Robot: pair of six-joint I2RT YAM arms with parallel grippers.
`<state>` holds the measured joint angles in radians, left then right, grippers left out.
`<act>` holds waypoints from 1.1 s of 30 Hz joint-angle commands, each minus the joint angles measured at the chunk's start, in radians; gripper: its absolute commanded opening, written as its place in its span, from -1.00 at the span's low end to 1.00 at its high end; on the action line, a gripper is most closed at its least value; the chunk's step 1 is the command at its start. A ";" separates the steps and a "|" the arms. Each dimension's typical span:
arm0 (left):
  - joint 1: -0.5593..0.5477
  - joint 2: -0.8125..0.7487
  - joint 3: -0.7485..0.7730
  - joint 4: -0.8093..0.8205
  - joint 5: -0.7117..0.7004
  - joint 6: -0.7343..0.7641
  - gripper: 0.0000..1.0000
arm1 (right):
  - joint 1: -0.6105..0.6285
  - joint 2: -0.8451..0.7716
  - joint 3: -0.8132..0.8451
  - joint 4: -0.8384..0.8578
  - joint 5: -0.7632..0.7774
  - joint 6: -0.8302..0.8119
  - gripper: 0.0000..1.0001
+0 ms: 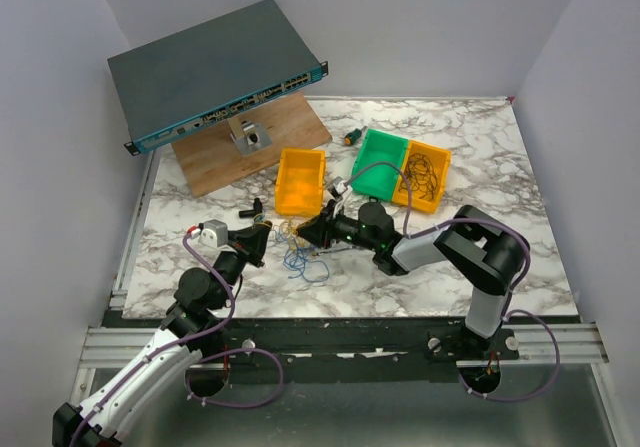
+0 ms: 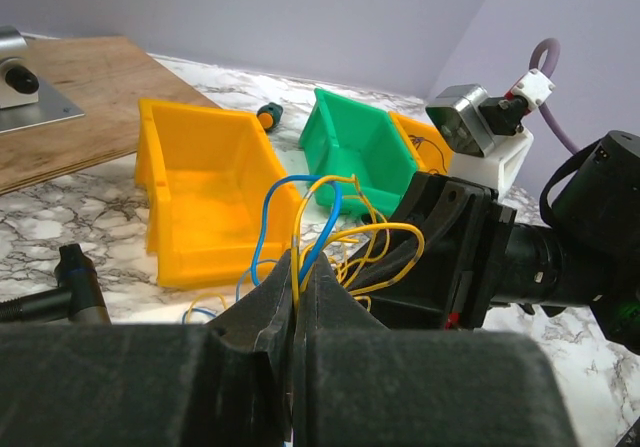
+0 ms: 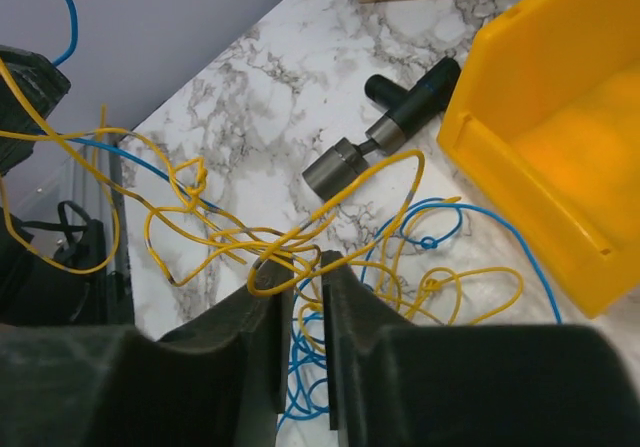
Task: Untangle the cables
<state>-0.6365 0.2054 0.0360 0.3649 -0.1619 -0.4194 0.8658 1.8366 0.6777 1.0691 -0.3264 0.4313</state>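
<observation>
— Where's the tangle?
— The cables (image 1: pixel 303 250) span both grippers, slack lying just before the yellow bin (image 1: pixel 300 180).
— Grips?
— Left gripper (image 2: pixel 298 279) is pinched on yellow and blue strands, and right gripper (image 3: pixel 300 272) is closing on yellow wire. Draw apart slowly and low, easing when loops tighten.

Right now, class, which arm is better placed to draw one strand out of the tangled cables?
Probably the left. The left claw is shut on a yellow strand of the cables. The right claw shows a gap, wires only crossing its tips, so its hold is unclear.
</observation>
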 commanded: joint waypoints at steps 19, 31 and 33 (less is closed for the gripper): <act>0.003 -0.022 0.016 -0.076 -0.091 -0.021 -1.00 | 0.005 -0.585 -0.181 -0.623 1.031 0.160 -0.99; 0.003 0.021 0.047 -0.193 -0.306 -0.087 -1.00 | -0.292 -0.934 -0.105 -1.337 1.214 0.511 -0.99; 0.005 0.019 0.048 -0.209 -0.335 -0.096 -1.00 | -0.317 -0.991 -0.109 -1.352 1.211 0.493 -0.99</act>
<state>-0.6376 0.2268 0.0574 0.2157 -0.3305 -0.4747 0.6106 0.9401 0.5453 -0.0589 0.7982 0.8330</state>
